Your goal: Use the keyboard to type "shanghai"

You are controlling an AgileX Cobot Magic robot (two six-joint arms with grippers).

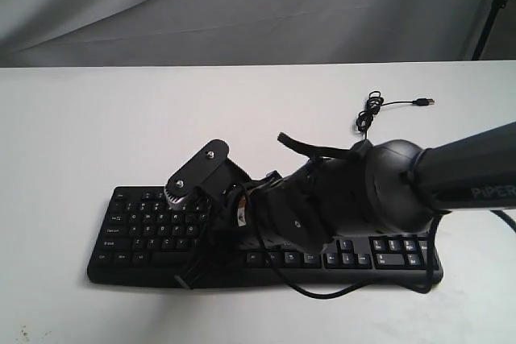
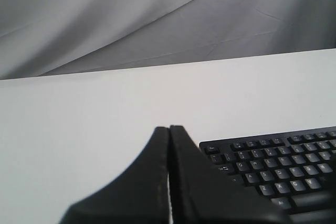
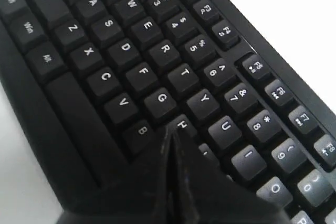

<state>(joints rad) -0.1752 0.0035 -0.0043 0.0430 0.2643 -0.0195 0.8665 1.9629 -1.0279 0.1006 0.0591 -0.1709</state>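
Observation:
The long black keyboard (image 1: 145, 231) lies along the near side of the white table, its middle hidden under my right arm (image 1: 379, 187), which reaches in from the right. In the right wrist view my right gripper (image 3: 172, 129) is shut, empty, with its tip at the near edge of the H key (image 3: 185, 121) on the keyboard (image 3: 126, 51); I cannot tell whether it presses the key. My left gripper (image 2: 169, 128) is shut with nothing in it and is held well above the table, short of the keyboard (image 2: 273, 166). It does not show in the exterior view.
The keyboard's thin USB cable (image 1: 371, 110) lies coiled behind it, with its plug (image 1: 425, 102) pointing right. A black arm cable (image 1: 314, 292) loops past the keyboard's front edge. Grey cloth hangs behind the table (image 1: 121, 118). A black pole (image 1: 492, 6) stands at the far right.

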